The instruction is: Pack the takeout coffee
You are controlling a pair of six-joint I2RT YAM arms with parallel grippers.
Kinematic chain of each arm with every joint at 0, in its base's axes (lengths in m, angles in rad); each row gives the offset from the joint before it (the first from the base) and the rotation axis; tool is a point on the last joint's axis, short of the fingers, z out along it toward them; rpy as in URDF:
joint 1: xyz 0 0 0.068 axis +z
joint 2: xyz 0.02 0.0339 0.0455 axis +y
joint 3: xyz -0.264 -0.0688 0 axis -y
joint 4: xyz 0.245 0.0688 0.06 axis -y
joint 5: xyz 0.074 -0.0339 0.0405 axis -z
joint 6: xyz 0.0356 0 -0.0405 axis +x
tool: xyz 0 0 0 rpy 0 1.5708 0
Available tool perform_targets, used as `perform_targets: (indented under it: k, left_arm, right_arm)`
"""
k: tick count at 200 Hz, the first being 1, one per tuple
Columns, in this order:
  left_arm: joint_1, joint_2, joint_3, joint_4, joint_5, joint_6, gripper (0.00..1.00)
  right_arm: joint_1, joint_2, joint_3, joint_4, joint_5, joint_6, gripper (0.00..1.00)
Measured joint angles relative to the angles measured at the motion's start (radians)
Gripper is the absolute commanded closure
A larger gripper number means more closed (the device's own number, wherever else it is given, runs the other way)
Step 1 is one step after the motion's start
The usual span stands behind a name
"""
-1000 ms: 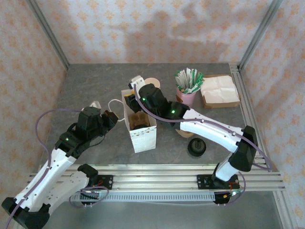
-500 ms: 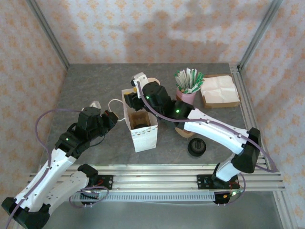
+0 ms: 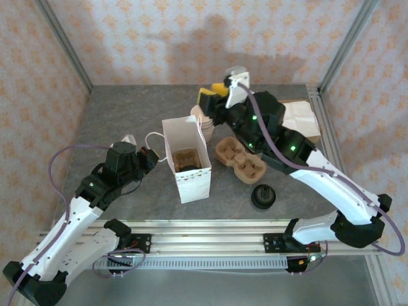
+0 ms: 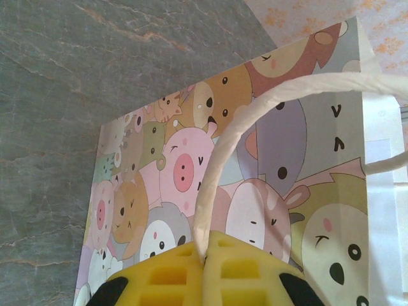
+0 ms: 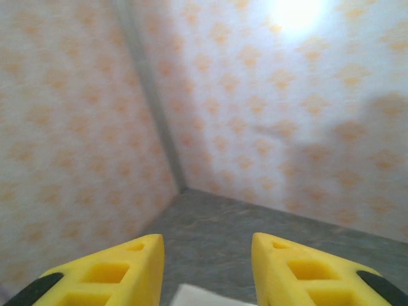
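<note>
Takeout coffee (image 3: 189,168) seems to sit low inside the open paper bag (image 3: 191,183); only a dark round top shows there, so I cannot tell more. The left pincer (image 4: 207,255) is closed on the bag's white handle (image 4: 236,134). The right pincer (image 3: 205,97) hangs high above the tabletop (image 3: 127,115), its jaws partly apart and holding nothing. Just behind the bag stands a stack of cups (image 3: 203,122). A cardboard carrier (image 3: 240,159) lies right of the bag, and black lids (image 3: 262,196) lie nearer to the arms.
</note>
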Motion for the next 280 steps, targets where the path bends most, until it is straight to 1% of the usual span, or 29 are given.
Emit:
perform_targets:
  k: [29,59,84,107,122,135,154,179,199,228,250,280]
  left_arm:
    - [0.0,0.0,0.0,0.0,0.0,0.0,1.0]
    - [0.0,0.0,0.0,0.0,0.0,0.0,1.0]
    - [0.0,0.0,0.0,0.0,0.0,0.0,1.0]
    - [0.0,0.0,0.0,0.0,0.0,0.001,1.0]
    - [0.0,0.0,0.0,0.0,0.0,0.001,1.0]
    - [0.0,0.0,0.0,-0.001,0.0,0.006,1.0]
    - [0.0,0.0,0.0,-0.001,0.001,0.018,1.0]
    - [0.0,-0.001,0.0,-0.007,0.002,0.035,1.0]
    - [0.0,-0.005,0.0,-0.017,0.003,0.052,1.0]
    - [0.0,-0.005,0.014,-0.028,0.004,0.082,1.0]
    - [0.0,-0.004,0.031,-0.045,0.004,0.106,1.0]
    - [0.0,-0.004,0.035,-0.065,0.003,0.126,1.0]
  right_arm:
    - [-0.153,-0.032,-0.015,-0.076,0.037,0.01,0.61]
    - [-0.369,-0.099,-0.093,-0.147,0.029,0.058,0.62]
    - [-0.602,-0.14,-0.152,-0.2,-0.052,0.118,0.62]
    - [-0.832,-0.121,-0.195,-0.232,-0.183,0.184,0.64]
    - [-0.947,-0.077,-0.225,-0.24,-0.26,0.216,0.64]
    - [-1.012,-0.01,-0.241,-0.245,-0.314,0.234,0.64]
    - [-1.062,0.111,-0.243,-0.248,-0.37,0.238,0.64]
    - [-1.082,0.289,-0.204,-0.278,-0.41,0.232,0.67]
    - [-1.088,0.434,-0.123,-0.298,-0.43,0.216,0.67]
    - [-1.088,0.597,0.013,-0.335,-0.441,0.187,0.68]
    - [-1.089,0.711,0.129,-0.367,-0.439,0.153,0.61]
    - [-1.089,0.834,0.245,-0.417,-0.406,0.103,0.61]
